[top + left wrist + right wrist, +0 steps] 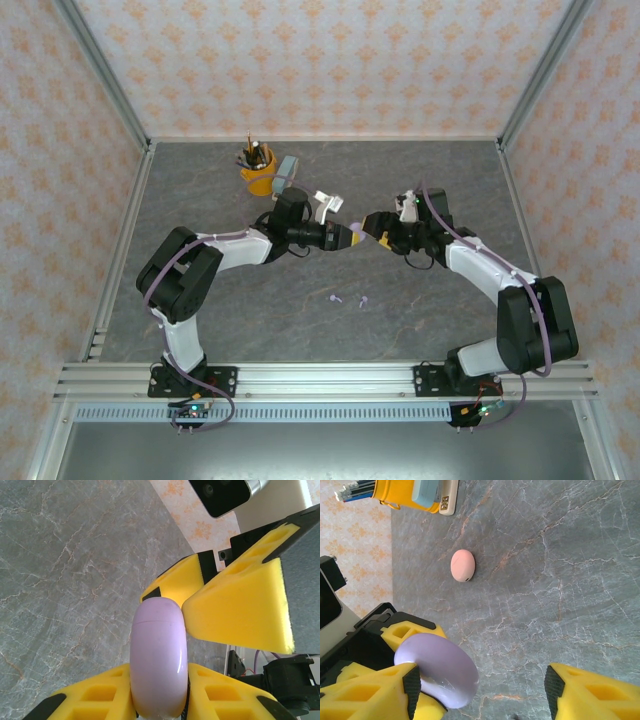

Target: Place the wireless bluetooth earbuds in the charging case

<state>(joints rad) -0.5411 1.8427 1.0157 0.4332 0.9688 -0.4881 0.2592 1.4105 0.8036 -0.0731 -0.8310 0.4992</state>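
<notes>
A closed lilac charging case [159, 655] stands on edge between the yellow pads of my left gripper [160, 675], which is shut on it above the middle of the table [352, 238]. My right gripper [373, 229] faces it from the right and is open wide [480, 690]. Its left finger [370, 692] lies against the lilac case [437, 670], while its other finger [595, 690] stands far off. Two tiny lilac earbuds [335, 298] [363, 300] lie on the grey table in front of both grippers.
A closed pink case [463, 565] lies flat on the table. At the back stand a yellow cup of pens [256, 166] and a grey-teal box [288, 168]. A small white object [325, 202] lies behind the grippers. Patterned walls enclose the table.
</notes>
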